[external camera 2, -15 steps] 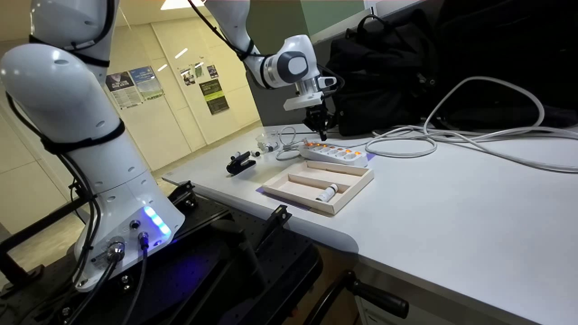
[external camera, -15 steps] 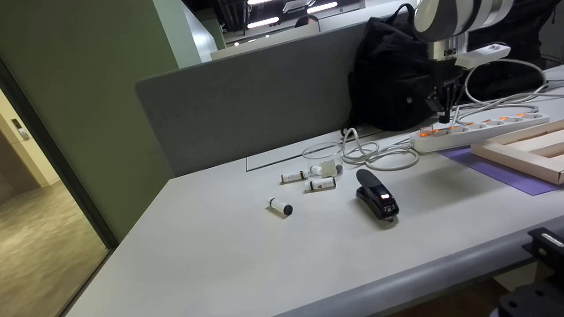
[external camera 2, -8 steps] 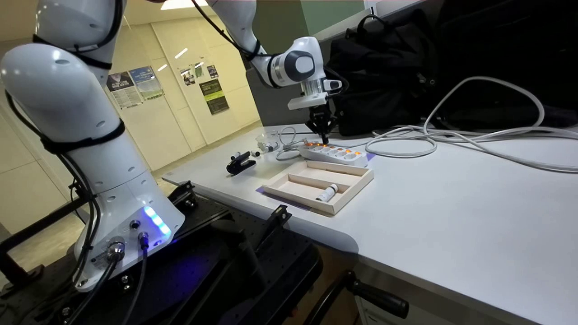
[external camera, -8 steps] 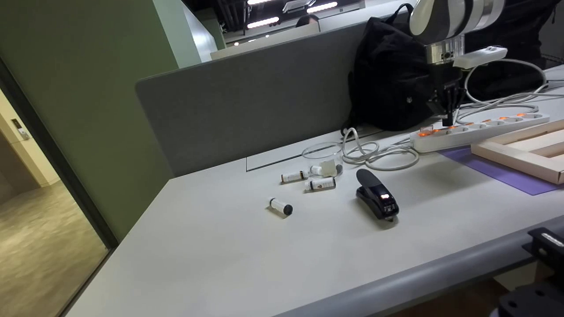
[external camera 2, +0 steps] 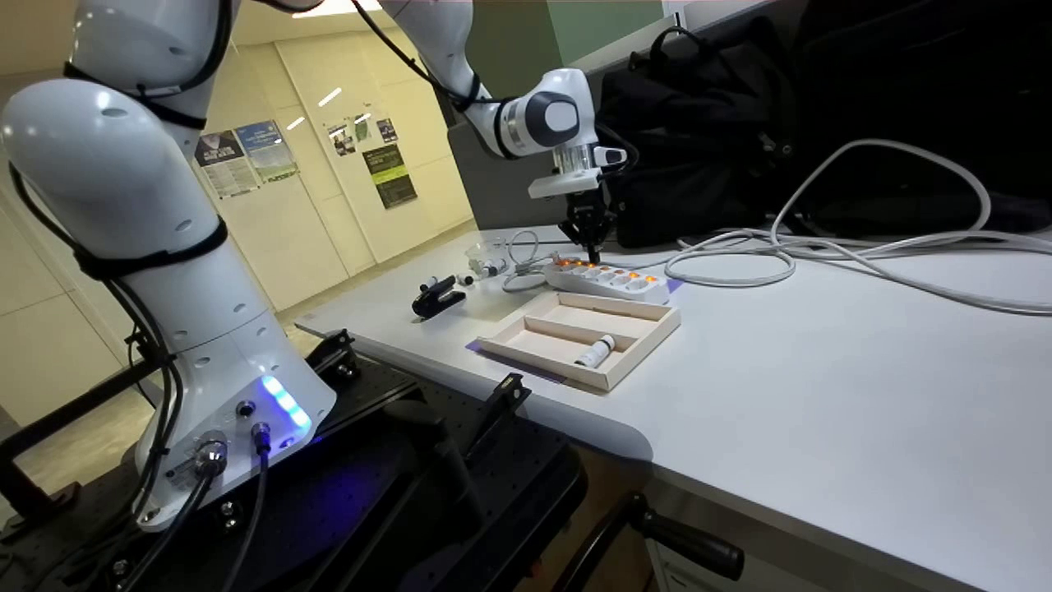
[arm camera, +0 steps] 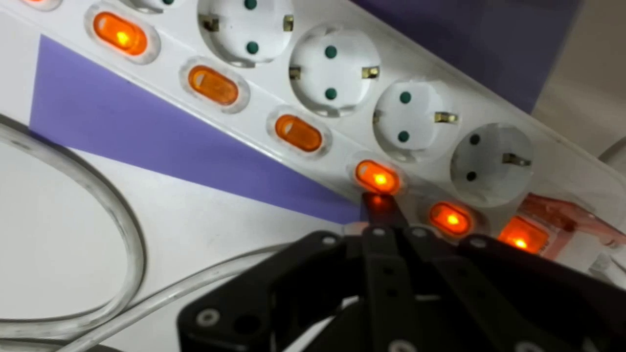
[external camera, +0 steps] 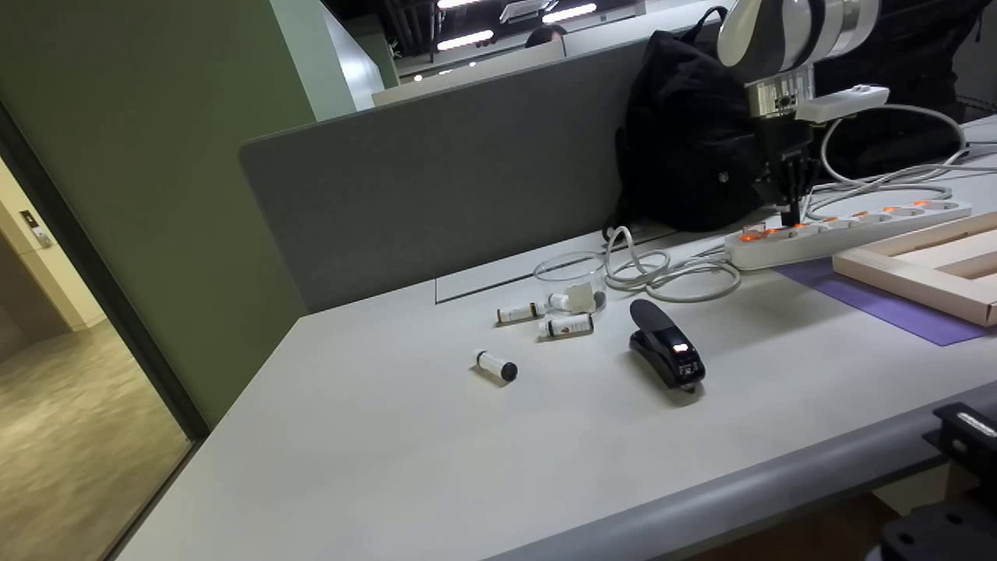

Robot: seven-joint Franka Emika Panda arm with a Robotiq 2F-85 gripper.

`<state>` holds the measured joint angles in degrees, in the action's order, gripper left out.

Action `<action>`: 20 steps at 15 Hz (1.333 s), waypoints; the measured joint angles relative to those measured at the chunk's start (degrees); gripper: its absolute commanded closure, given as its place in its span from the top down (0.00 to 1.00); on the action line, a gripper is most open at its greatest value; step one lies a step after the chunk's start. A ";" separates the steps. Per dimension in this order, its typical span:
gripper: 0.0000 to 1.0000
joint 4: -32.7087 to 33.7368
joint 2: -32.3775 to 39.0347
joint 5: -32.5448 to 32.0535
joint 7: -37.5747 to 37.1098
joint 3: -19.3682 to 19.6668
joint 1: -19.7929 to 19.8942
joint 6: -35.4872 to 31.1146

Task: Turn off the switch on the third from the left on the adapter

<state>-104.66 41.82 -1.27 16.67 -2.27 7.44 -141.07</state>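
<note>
The claw is pinched together, empty, by a glowing switch. That switch probably needs a firm push at one end; the light-looking power strip may slide.

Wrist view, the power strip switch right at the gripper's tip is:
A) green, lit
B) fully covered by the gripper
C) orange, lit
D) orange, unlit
C: on the power strip, the orange switch just ahead of the gripper shows a bright glowing spot, while the next switch to its upper left shows none.
</note>
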 measured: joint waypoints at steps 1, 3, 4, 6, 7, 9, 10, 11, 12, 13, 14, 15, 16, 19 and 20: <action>0.00 0.13 0.05 -0.03 -0.02 0.22 -0.27 0.17; 0.00 0.22 0.06 -0.13 -0.11 0.76 -0.91 0.28; 0.00 0.24 0.06 -0.20 -0.16 1.01 -1.21 0.31; 0.00 0.32 0.03 -0.24 -0.29 1.30 -1.70 0.38; 0.00 0.34 -0.03 -0.24 -0.30 1.31 -1.84 0.64; 0.00 0.35 -0.23 -0.30 -0.30 1.32 -2.01 1.19; 0.00 0.35 -0.33 -0.38 -0.30 1.32 -2.06 1.50; 0.00 0.35 -0.39 -0.47 -0.30 1.33 -2.09 1.74; 0.00 0.36 -0.42 -0.58 -0.30 1.34 -2.11 1.93; 0.00 0.36 -0.44 -0.75 -0.30 1.34 -2.11 2.14; 0.00 0.36 -0.46 -0.92 -0.30 1.35 -2.14 2.26; 0.00 0.37 -0.47 -1.05 -0.30 1.36 -2.18 2.33; 0.00 0.37 -0.48 -1.11 -0.30 1.39 -2.23 2.37; 0.00 0.37 -0.48 -1.25 -0.34 1.52 -2.42 2.41; 0.00 0.37 -0.47 -1.35 -0.47 1.62 -2.54 2.43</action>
<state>-104.29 41.34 -2.62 16.20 -0.66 4.90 -138.64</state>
